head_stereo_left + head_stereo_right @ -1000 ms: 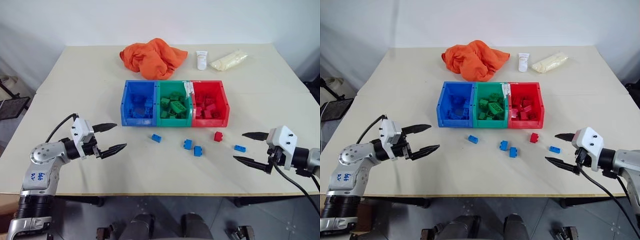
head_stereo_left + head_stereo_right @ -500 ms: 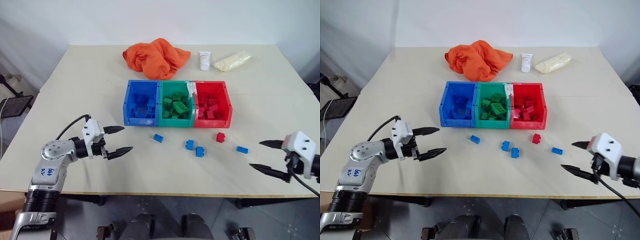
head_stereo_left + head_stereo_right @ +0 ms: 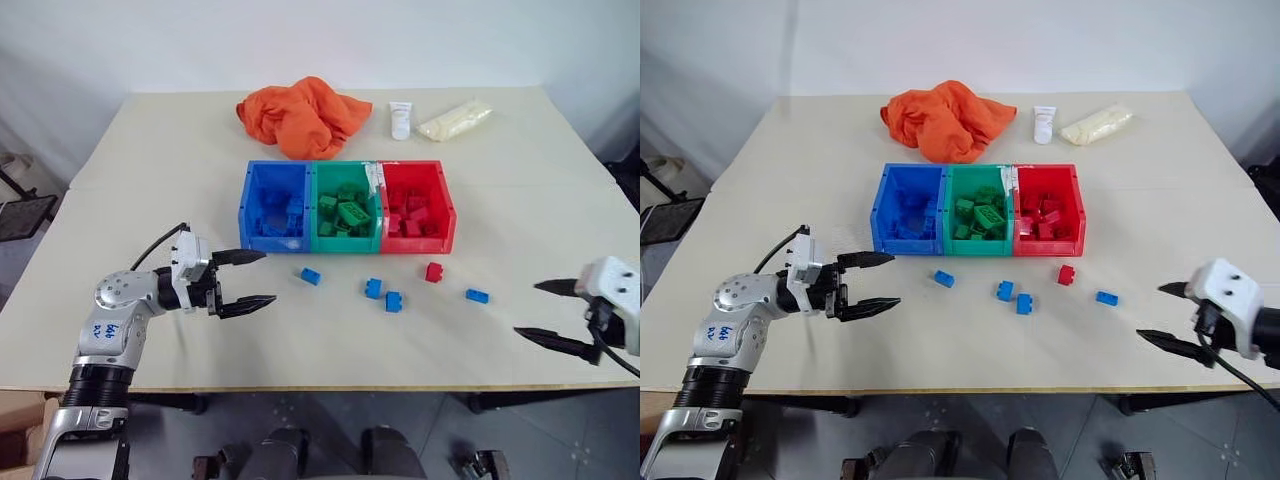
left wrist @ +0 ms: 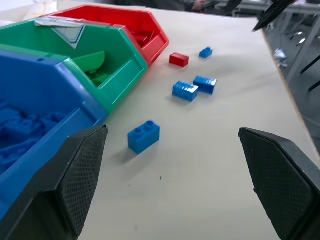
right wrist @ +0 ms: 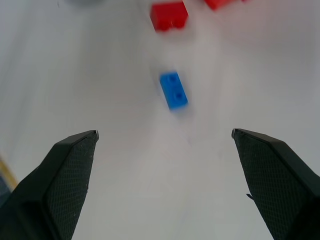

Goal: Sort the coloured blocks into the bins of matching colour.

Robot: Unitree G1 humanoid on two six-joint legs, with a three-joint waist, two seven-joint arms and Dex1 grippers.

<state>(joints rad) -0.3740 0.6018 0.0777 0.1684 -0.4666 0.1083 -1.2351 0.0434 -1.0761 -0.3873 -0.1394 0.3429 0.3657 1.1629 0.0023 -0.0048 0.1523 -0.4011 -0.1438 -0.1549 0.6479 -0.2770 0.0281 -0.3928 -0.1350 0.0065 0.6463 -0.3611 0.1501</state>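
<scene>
Five loose blocks lie on open worktop [image 3: 300, 340] before the bins [image 3: 348, 208]. Left gripper [image 3: 252, 278] and right gripper [image 3: 545, 312], near the front edge, hold fingers wide, empty.

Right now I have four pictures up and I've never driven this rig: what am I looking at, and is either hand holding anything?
Two pictures come from the robot's head, looking down over a table. The other two look along each wrist's own black fingers. The left hand and right hand are both open and empty. Mid-table stand joined blue, green and red bins with bricks inside. Loose before them lie four blue blocks and one red block. Behind are an orange cloth, a white tube and a pale bag.
</scene>
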